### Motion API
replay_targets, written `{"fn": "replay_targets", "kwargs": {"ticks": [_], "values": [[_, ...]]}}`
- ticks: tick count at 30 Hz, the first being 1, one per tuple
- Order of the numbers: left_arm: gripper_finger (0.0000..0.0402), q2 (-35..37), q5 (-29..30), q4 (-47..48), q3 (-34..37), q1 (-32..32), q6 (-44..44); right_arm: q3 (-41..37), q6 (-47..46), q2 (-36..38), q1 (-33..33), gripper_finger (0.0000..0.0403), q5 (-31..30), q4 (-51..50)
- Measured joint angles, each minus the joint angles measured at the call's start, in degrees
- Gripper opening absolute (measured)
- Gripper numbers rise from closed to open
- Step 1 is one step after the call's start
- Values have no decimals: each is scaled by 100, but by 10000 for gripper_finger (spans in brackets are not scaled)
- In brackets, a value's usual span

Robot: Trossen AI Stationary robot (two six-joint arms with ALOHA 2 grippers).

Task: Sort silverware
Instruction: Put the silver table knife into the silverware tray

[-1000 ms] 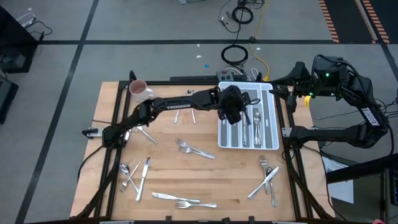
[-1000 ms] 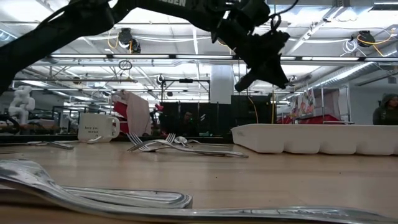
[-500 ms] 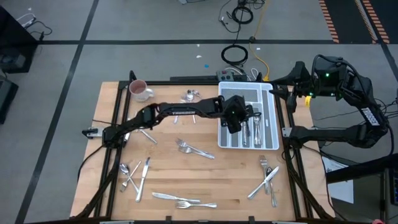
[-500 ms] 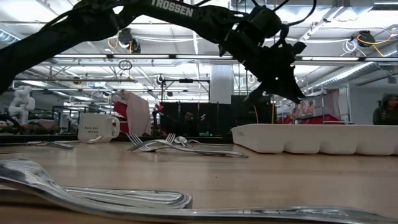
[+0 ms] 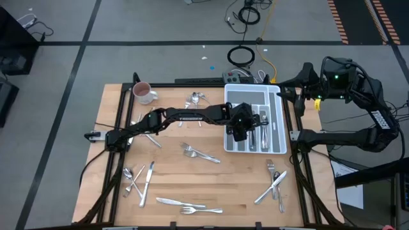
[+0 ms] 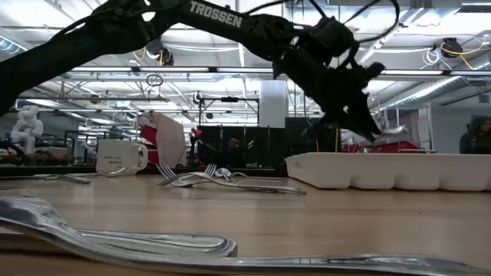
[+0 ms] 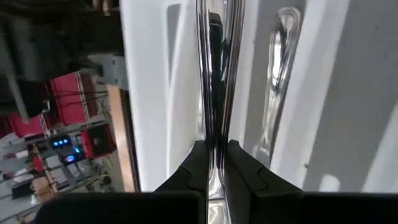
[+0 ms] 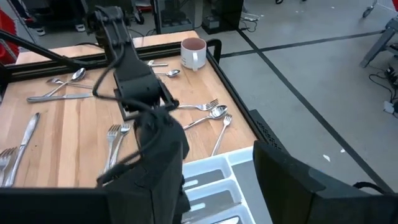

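1. We see the left gripper (image 5: pixel 239 130) reached out over the white tray (image 5: pixel 279 121), its fingers (image 7: pixel 194 167) pinched nearly closed on a slim shiny piece of silverware (image 7: pixel 214 93).
2. From between the jaws that piece runs straight ahead along one narrow tray compartment; we cannot tell whether it is a knife, fork or spoon.
3. Just beside the jaws, in the neighbouring compartment, a spoon (image 7: pixel 278 81) already lies flat.
4. In the low view the gripper (image 6: pixel 354 115) hangs just above the tray rim (image 6: pixel 383 162).
5. Well behind the jaws, loose forks, knives and spoons (image 5: pixel 198 153) lie scattered on the wooden table (image 5: pixel 243 185), and a mug (image 5: pixel 142 92) stands near the far corner.
6. The right gripper (image 5: pixel 300 80) waits off the table beyond the tray; its jaws stand part open.
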State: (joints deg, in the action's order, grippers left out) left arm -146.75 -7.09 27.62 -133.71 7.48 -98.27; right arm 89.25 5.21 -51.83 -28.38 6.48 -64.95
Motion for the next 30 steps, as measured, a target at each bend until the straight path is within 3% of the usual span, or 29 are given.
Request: {"fn": "replay_targets", "kwargs": {"ticks": [24, 30], "values": [[25, -501, -224, -221, -9, 92, -255, 0, 354, 0, 0, 187, 288, 2], [83, -501, -297, -284, -9, 97, 31, 1, 448, 0, 0, 187, 288, 2]]}}
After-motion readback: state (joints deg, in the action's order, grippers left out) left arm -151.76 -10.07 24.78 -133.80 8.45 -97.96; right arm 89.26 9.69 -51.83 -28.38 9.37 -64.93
